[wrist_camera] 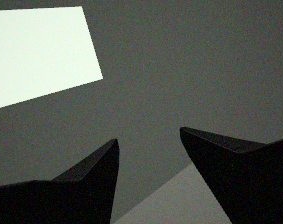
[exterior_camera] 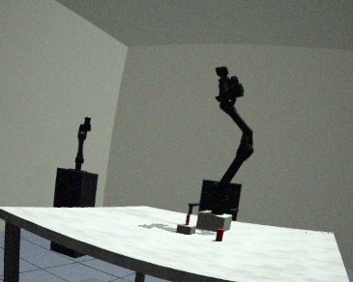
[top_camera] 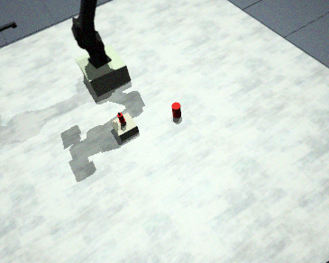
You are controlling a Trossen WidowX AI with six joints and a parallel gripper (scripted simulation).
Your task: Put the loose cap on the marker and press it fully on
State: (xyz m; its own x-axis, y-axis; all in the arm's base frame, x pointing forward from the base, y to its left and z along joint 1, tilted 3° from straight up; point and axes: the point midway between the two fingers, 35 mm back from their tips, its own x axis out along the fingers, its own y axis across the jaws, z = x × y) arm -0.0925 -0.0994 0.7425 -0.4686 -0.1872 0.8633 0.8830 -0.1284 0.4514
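The marker (top_camera: 121,119) (exterior_camera: 188,219) stands upright in the small pale holder block (top_camera: 131,130) (exterior_camera: 186,230), its narrow tip pointing up and bare. The red cap (top_camera: 176,111) (exterior_camera: 220,235) stands on the table, apart from the holder; in the top view it is to the right of it. My gripper (wrist_camera: 149,138) is partly open, with nothing between its fingertips. In the exterior view it is raised high above the table, far from marker and cap. It is out of frame in the top view.
My arm's pale base block (top_camera: 110,82) (exterior_camera: 213,221) stands behind the holder. The arm's shadow falls across the table around the holder. Beyond the table are a dark chair and another arm on a black pedestal (exterior_camera: 75,188). The wrist view shows only ceiling, wall and a bright panel (wrist_camera: 42,52).
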